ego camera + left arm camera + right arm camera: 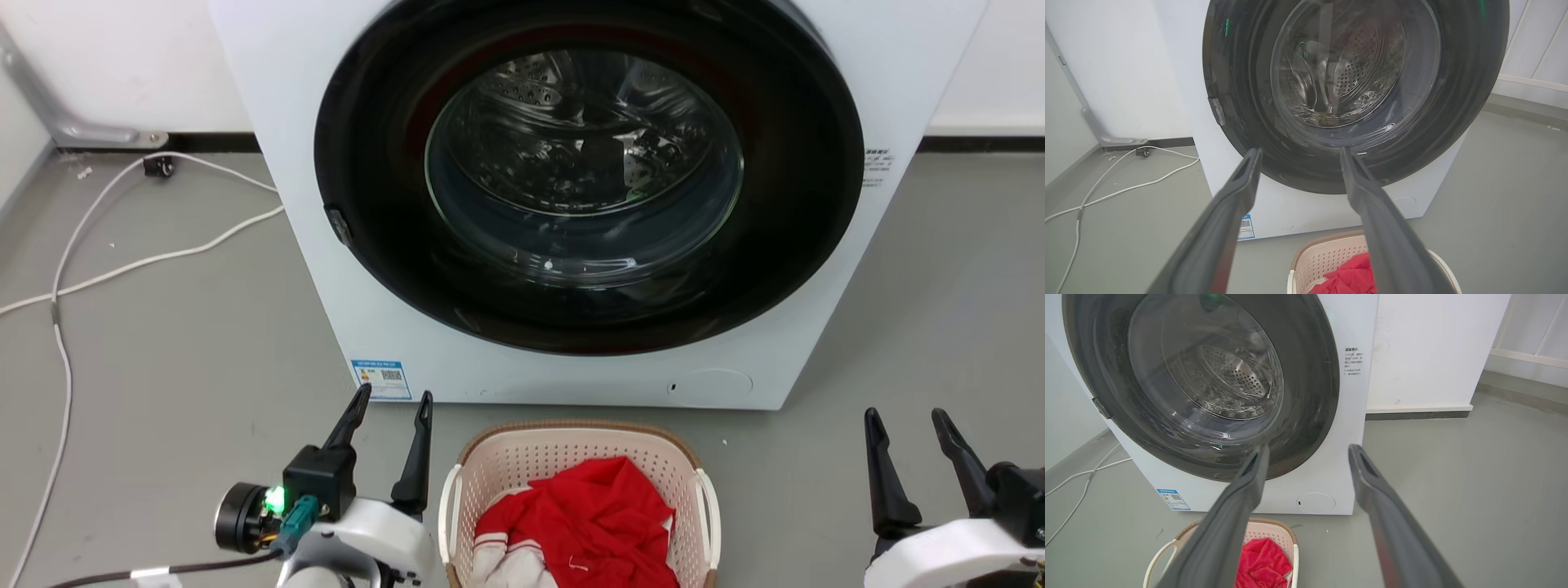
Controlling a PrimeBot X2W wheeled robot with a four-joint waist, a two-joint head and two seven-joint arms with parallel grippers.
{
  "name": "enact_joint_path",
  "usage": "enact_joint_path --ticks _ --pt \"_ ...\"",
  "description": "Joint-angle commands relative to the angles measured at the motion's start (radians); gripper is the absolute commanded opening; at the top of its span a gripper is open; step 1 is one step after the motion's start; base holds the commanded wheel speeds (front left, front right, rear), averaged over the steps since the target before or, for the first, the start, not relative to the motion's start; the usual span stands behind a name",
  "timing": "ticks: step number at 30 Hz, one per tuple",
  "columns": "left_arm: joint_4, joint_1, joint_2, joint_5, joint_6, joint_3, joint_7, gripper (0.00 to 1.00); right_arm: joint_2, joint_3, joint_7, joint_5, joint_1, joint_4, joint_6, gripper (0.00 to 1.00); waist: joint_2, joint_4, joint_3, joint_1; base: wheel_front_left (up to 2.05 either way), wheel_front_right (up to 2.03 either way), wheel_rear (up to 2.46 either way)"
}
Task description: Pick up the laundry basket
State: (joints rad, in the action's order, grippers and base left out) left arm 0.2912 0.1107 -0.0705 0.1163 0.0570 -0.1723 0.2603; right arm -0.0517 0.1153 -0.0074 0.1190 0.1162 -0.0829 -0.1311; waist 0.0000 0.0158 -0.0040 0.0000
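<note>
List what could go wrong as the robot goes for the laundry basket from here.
The right gripper stands much farther from the laundry basket than the left gripper; a one-sided lift could tilt it and spill the red garment. The white loop handles lie close against the basket's sides, so a grip may slip. The washer is just behind; a forward reach might hit it.

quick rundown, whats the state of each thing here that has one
washer door: shut
laundry basket: standing on the floor, ungripped
red garment: crumpled inside the basket
left gripper: open, empty
right gripper: open, empty
white cable: lying loose on the floor
</note>
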Motion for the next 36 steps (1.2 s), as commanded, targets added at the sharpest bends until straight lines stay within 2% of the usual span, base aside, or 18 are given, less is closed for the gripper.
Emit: enact_joint_path --ticks 1,15,26,36 --pt "0.016 0.025 0.003 0.008 -0.001 0.002 0.007 1.0 0.003 0.005 0.006 0.007 -0.025 0.012 0.0 1.0 0.0 -0.003 0.022 0.0 0.0 0.0 0.0" --pt "0.215 0.244 0.004 0.071 0.027 -0.001 -0.034 1.0 0.003 -0.008 0.1 0.007 -0.174 0.15 0.001 1.0 0.0 -0.021 0.242 0.0 0.0 0.0 0.0" --pt "0.47 0.426 -0.011 0.144 0.065 -0.022 -0.156 1.0 0.0 -0.069 0.192 -0.02 -0.363 0.409 0.001 1.0 0.0 -0.043 0.421 0.0 0.0 0.0 0.0" --pt "0.662 0.558 -0.044 0.231 0.074 -0.121 -0.266 1.0 -0.018 -0.151 0.206 0.018 -0.556 0.684 0.001 1.0 0.0 -0.056 0.551 0.0 0.0 0.0 0.0"
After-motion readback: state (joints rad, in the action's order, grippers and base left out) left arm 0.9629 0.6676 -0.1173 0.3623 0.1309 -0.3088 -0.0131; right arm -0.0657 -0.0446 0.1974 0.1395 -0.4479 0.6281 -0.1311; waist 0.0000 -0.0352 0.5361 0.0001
